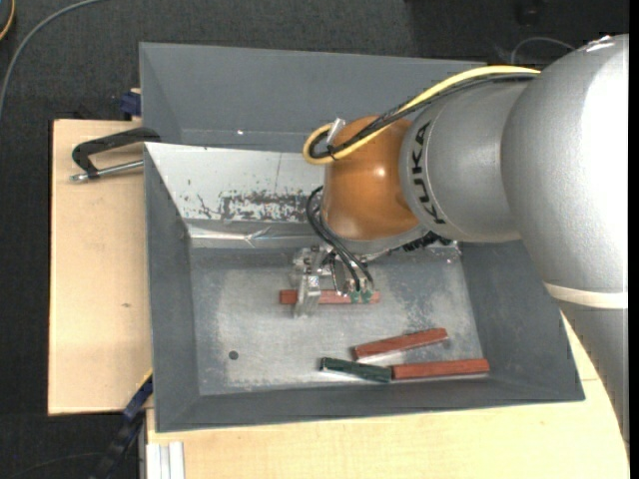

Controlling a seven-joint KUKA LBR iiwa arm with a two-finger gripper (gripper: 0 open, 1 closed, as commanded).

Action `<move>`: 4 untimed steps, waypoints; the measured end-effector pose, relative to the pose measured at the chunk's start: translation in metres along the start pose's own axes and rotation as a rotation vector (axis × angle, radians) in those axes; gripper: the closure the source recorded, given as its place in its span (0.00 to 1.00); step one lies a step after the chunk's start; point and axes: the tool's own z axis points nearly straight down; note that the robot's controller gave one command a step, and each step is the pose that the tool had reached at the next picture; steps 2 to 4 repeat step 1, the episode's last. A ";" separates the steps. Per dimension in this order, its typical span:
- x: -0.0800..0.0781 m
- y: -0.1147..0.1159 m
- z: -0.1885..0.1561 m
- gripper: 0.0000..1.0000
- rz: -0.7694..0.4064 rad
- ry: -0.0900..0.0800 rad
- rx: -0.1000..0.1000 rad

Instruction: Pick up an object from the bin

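camera view: hand (321, 283) over red bar (290, 297), three bars (399, 344) apart.

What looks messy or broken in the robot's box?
Nothing looks broken or spilled. The bin's back wall has dark speckled scuffs, and a small dark spot marks the floor. Near the front, a dark green stick and two reddish sticks lie at loose angles. The gripper sits over another reddish stick.

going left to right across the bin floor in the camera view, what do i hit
small dark spot → short red-brown bar under the gripper → long red-brown bar by the near wall. The dark green stick and the slanted red-brown bar overlap these sideways, so they are left out.
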 end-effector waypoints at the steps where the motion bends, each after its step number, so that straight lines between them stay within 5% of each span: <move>1: -0.005 -0.030 -0.146 1.00 0.117 -0.010 0.000; 4: -0.005 -0.030 -0.146 1.00 0.117 -0.010 0.000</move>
